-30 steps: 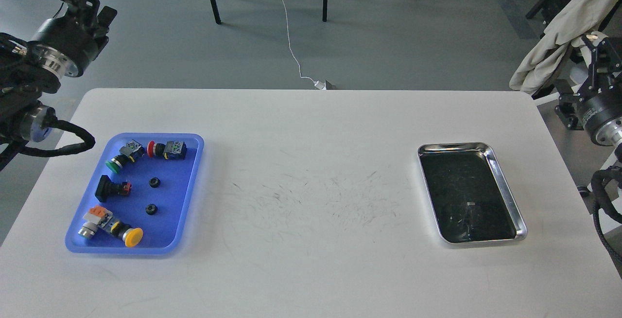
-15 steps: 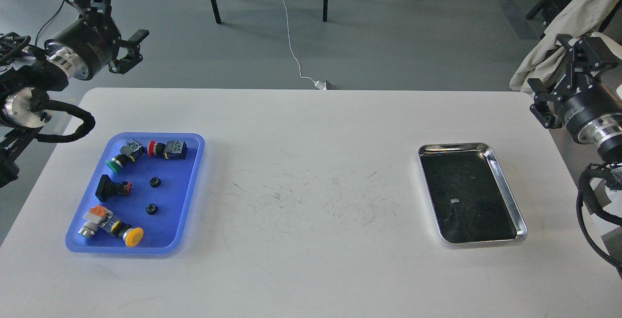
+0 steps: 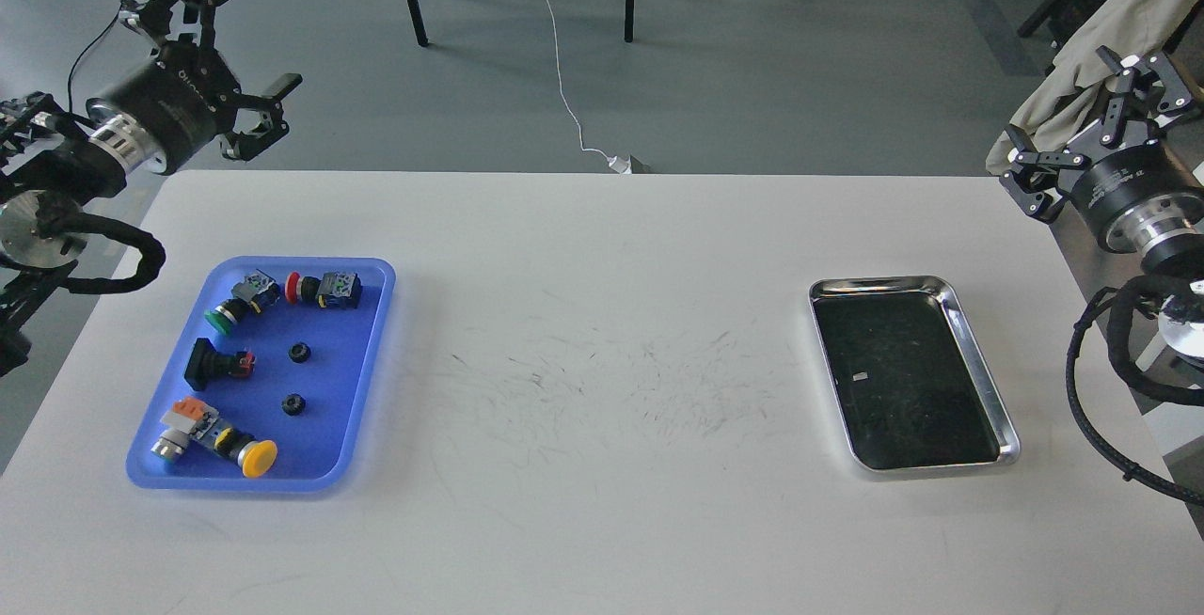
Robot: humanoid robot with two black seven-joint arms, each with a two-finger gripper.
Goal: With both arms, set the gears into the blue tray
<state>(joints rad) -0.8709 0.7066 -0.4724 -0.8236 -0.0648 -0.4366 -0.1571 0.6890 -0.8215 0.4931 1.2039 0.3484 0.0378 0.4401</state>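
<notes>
Two small black gears (image 3: 299, 353) (image 3: 293, 403) lie in the middle of the blue tray (image 3: 374, 333) at the table's left. Neither gear touches the other or the switches. My left gripper (image 3: 252, 34) hangs open and empty beyond the table's far left corner, well above and behind the tray. Off the far right corner, my right gripper (image 3: 1063, 102) is also open with nothing between its fingers.
Several push-button switches lie in the blue tray: a green one (image 3: 226, 313), a red one (image 3: 322, 289), a black square-headed one (image 3: 214, 363) and a yellow one (image 3: 246, 454). A steel tray (image 3: 884, 283) with a dark inside sits at the right. A beige cloth (image 3: 1082, 51) hangs behind the right arm.
Both grippers have turned towards the table. The left one has moved right and the right one left. The gears and trays have not moved.
</notes>
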